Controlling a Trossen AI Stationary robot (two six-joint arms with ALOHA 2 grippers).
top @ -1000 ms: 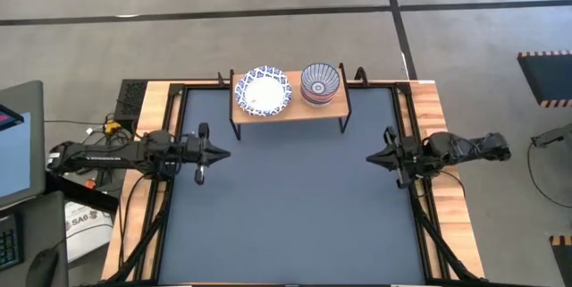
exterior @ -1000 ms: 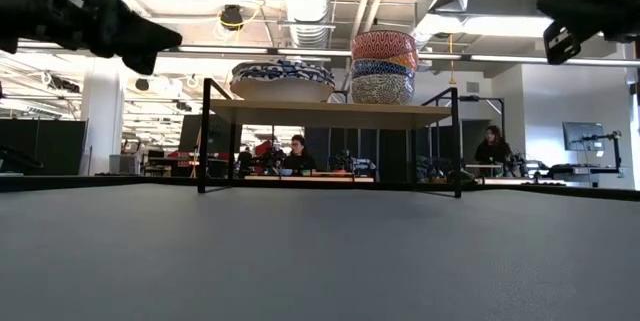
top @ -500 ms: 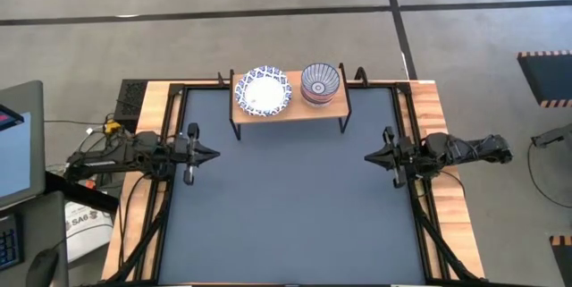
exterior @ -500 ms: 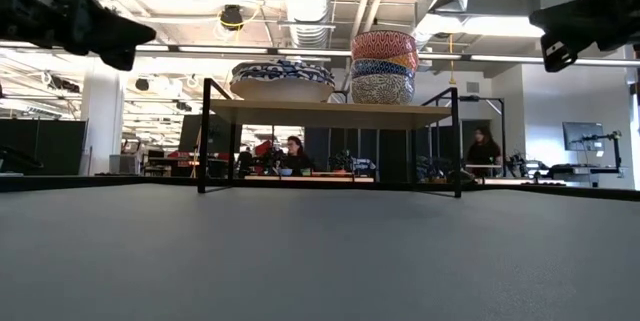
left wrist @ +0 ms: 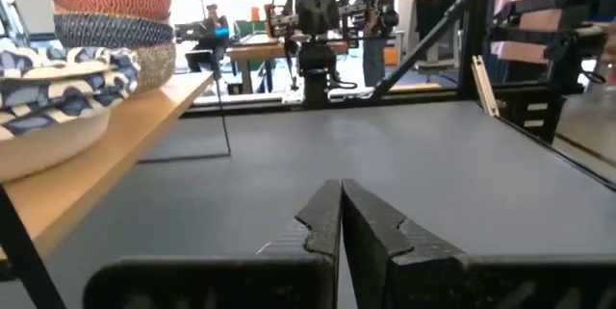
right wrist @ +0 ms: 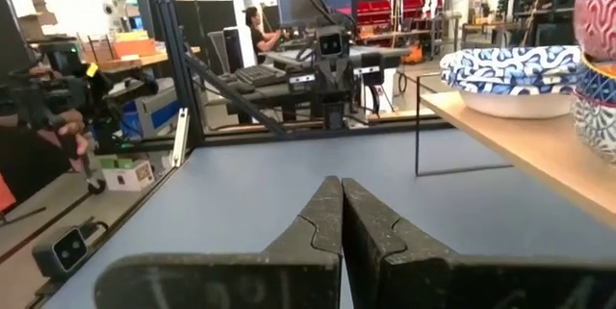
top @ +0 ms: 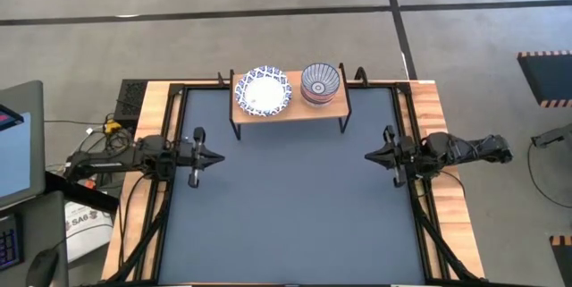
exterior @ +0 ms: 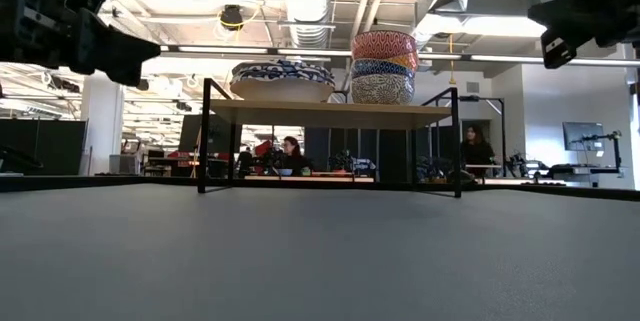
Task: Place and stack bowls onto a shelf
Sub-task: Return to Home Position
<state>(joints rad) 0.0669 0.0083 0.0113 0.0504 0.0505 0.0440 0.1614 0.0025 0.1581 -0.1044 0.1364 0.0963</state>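
Hovering clenched at opposite table edges, left hand (top: pixel 220 156) and right hand (top: pixel 367 156) face across open tabletop (top: pixel 295 211).

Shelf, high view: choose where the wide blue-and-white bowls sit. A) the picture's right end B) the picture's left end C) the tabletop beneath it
B: the wide blue-and-white bowls rest at the picture's left end of the shelf, with the small bowl stack at its right end.

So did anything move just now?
The left hand, shut and empty, slid a little back toward its own edge of the table. Nothing was grabbed or let go. The right hand, shut too, hardly moved. The wide bowls and small bowls stayed on the shelf.
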